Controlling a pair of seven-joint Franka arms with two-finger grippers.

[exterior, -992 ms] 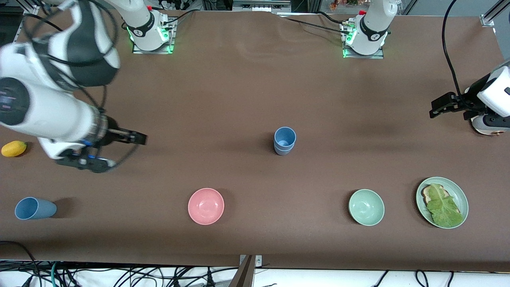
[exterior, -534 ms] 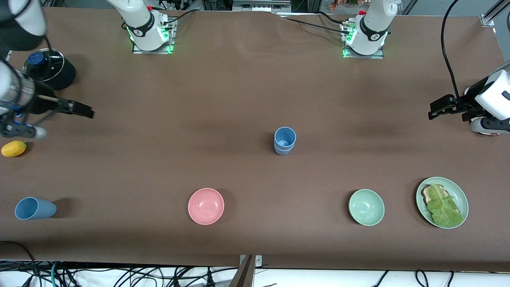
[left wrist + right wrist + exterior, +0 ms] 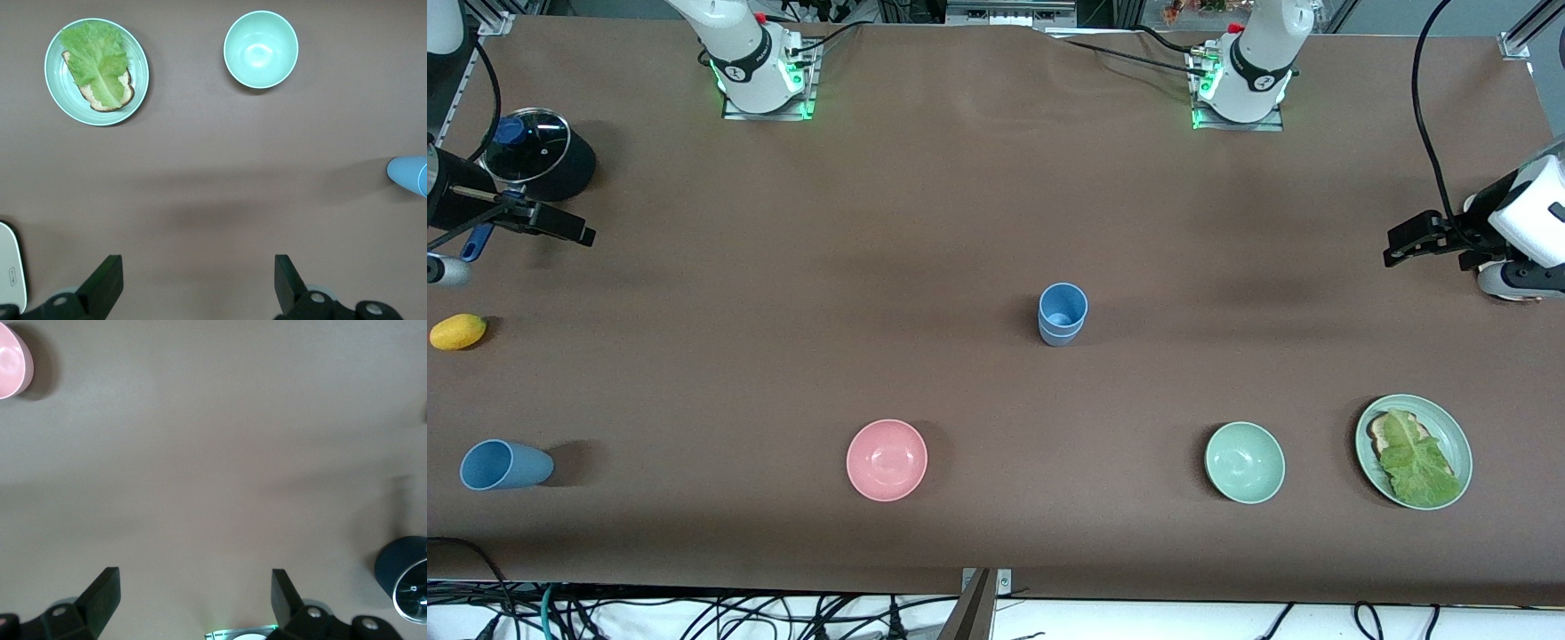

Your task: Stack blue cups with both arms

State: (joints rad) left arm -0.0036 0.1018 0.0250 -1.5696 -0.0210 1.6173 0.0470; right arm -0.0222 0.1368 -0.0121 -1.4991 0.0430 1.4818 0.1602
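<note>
Stacking blue cups: 1 lying cup (image 3: 505,465) is left.
Both grippers, left (image 3: 1409,240) and right (image 3: 560,227), are held open; the stack (image 3: 1062,314) should be approached squarely.

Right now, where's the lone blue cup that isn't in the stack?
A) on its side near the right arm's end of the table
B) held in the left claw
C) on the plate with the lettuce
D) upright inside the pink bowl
A: the lone cup lies on its side toward the right arm's end of the table, nearer the front camera than the stack. Both claws are open and hold nothing.
</note>
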